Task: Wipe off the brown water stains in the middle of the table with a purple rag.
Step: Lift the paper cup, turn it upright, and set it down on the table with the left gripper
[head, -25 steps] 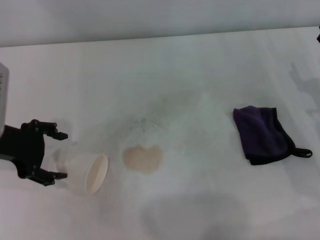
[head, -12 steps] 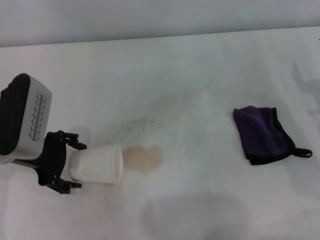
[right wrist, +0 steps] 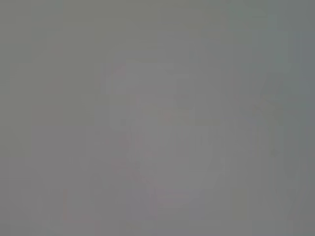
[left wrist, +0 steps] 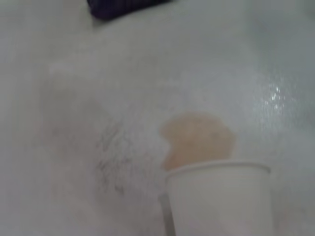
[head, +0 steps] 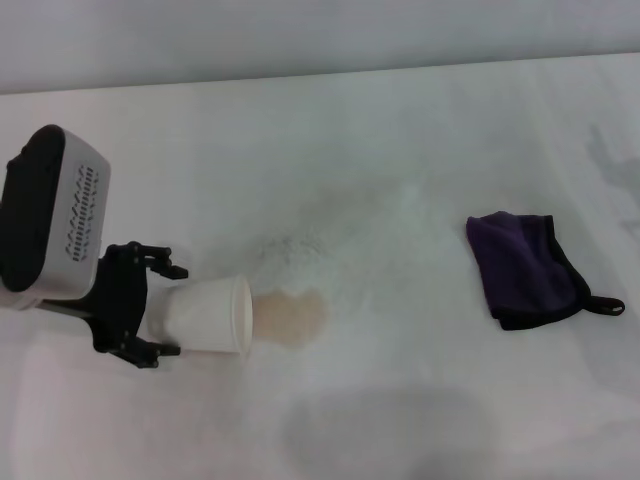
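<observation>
The brown water stains (head: 292, 316) form one tan blotch in the middle of the white table (head: 400, 150), seen close in the left wrist view as the brown water stains (left wrist: 197, 140). The purple rag (head: 522, 268) lies flat at the right, far from both arms; only its edge shows as the purple rag (left wrist: 123, 6). My left gripper (head: 177, 311) is open, low at the left, its fingers either side of the base of a white paper cup (head: 210, 315). The cup lies on its side with its mouth touching the stain's left edge. My right gripper is out of view.
The paper cup (left wrist: 219, 199) fills the near part of the left wrist view. Faint grey speckled smudges (head: 290, 245) lie just behind the stain. The table's far edge meets a grey wall. The right wrist view shows only plain grey.
My left gripper has moved right and slightly away from me, and the cup has moved with it until its mouth reaches the stain. The rag has stayed put.
</observation>
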